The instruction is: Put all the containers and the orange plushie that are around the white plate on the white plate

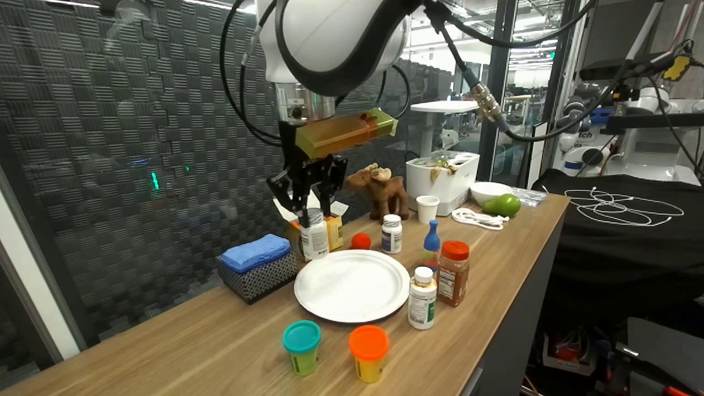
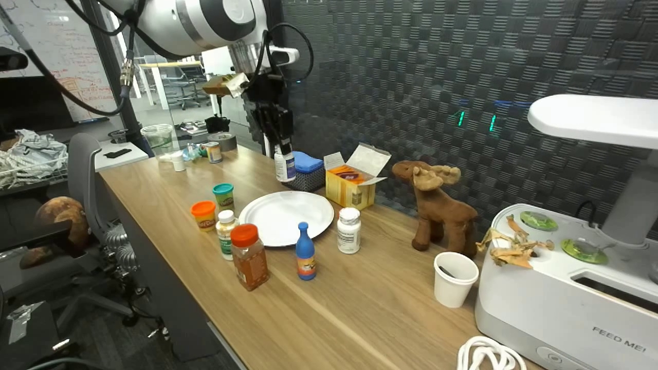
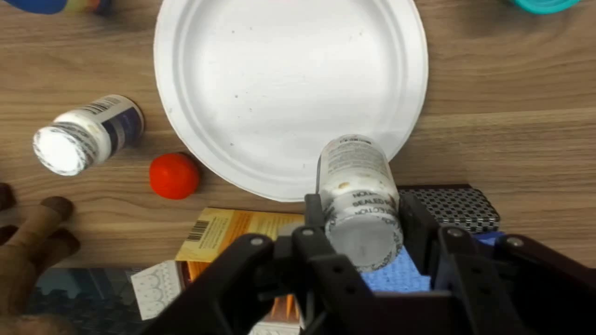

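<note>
The gripper (image 3: 361, 213) is pinching a white bottle (image 3: 358, 186) near its top, jaws just that far apart. In the wrist view, it's hanging at five o'clock of the white plate (image 3: 279, 79).

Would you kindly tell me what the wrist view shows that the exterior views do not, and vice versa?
Only the wrist view: small dark specks on the white plate, and legible "SEALED" lettering on the held white bottle.
Only the exterior views, both of them: the red-lidded jar, the orange-lidded tub, the green-labelled bottle and the paper cup.
Shared: the white plate, the gripper closed on that white bottle, the yellow box and the blue cloth.
</note>
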Controlling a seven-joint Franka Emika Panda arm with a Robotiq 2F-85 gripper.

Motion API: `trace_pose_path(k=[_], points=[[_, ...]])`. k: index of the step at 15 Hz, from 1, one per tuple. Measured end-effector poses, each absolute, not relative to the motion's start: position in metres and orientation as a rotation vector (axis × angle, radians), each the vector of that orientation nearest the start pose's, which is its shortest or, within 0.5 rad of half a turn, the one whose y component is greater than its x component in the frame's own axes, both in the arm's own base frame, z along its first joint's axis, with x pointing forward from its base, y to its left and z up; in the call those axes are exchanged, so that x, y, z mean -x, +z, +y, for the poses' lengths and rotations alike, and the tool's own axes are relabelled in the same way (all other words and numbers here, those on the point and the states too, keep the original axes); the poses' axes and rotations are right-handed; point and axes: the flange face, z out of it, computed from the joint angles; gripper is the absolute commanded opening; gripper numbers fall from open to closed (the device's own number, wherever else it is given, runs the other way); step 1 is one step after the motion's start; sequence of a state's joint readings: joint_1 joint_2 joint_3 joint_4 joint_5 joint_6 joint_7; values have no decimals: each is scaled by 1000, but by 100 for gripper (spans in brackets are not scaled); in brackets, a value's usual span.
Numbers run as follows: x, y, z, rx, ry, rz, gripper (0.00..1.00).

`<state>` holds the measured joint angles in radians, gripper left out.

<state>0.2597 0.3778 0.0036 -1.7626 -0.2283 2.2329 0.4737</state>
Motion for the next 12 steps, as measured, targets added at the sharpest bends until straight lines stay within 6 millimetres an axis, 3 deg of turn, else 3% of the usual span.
trace_pose_path(k=[5,12], points=[[-640,334,129,3286,-178,209,19],[-652,310,101,3188,-197,362,19]])
